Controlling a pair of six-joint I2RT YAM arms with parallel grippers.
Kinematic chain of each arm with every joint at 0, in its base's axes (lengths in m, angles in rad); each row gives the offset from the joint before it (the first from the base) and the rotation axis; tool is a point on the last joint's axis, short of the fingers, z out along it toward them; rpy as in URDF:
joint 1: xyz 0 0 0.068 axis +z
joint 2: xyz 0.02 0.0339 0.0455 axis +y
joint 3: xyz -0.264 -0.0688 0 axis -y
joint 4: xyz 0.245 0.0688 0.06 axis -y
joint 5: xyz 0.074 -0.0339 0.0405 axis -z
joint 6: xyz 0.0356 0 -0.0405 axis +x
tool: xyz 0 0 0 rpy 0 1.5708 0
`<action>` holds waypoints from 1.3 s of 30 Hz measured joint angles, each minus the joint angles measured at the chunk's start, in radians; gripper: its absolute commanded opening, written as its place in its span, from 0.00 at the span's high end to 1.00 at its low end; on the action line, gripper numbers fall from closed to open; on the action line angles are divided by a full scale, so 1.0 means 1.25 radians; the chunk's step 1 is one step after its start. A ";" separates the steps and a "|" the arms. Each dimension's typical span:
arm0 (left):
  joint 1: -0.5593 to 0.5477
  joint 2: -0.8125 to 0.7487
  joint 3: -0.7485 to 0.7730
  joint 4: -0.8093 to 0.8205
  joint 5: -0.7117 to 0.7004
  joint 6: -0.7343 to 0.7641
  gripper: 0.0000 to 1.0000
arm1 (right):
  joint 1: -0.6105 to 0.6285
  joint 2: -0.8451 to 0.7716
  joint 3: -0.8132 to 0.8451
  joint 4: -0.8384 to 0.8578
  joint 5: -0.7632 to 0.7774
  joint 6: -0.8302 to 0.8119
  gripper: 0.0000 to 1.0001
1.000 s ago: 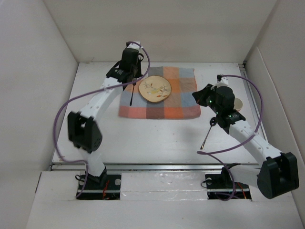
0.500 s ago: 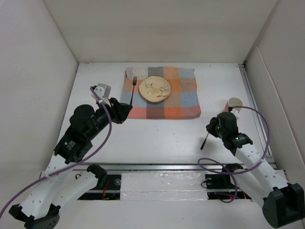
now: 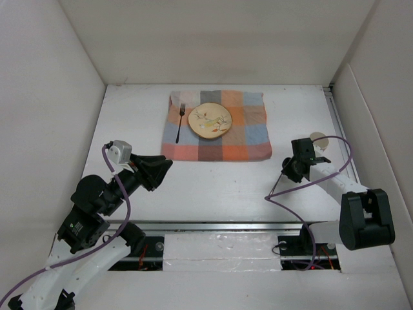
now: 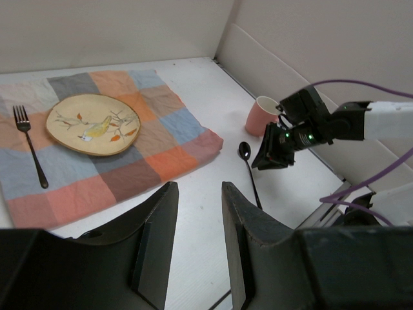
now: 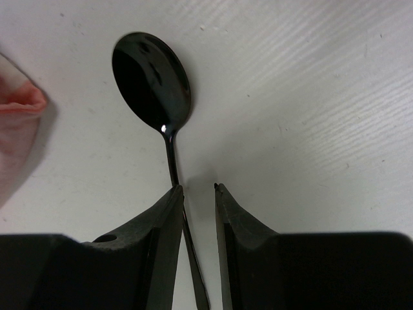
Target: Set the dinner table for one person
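Observation:
The dinner table (image 3: 213, 187) is a wide white tabletop. On it lies a checkered cloth (image 3: 216, 126) bearing a yellow plate (image 3: 210, 121), with a black fork (image 3: 180, 123) to the plate's left. A black spoon (image 5: 151, 81) lies flat on the table beside the cloth's right corner; the left wrist view shows the spoon (image 4: 248, 169) too. My right gripper (image 5: 198, 187) is low over its handle, jaws slightly open, the handle lying along the left finger (image 5: 169, 213). My left gripper (image 4: 200, 187) is open and empty, pulled back near the front left.
A pink cup (image 4: 262, 115) stands right of the cloth, close behind the right gripper (image 3: 288, 169). White walls close in the table on the left, back and right. A metal rail (image 3: 213, 226) runs along the front edge.
The left arm left the fork on the cloth and drew back to the near left, jaws widening. The right gripper came down empty to the spoon on the table and opened.

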 measured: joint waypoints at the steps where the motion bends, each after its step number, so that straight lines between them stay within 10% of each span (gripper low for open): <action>1: -0.009 0.001 -0.004 0.000 -0.006 0.001 0.70 | -0.002 0.008 0.012 -0.001 0.000 -0.009 0.66; 26: -0.017 0.029 -0.053 0.018 0.016 0.009 0.70 | 0.040 0.127 0.109 -0.046 -0.020 -0.113 0.67; 39: -0.017 -0.020 -0.064 0.017 -0.002 0.009 0.70 | 0.041 0.212 0.194 -0.110 -0.046 -0.133 0.92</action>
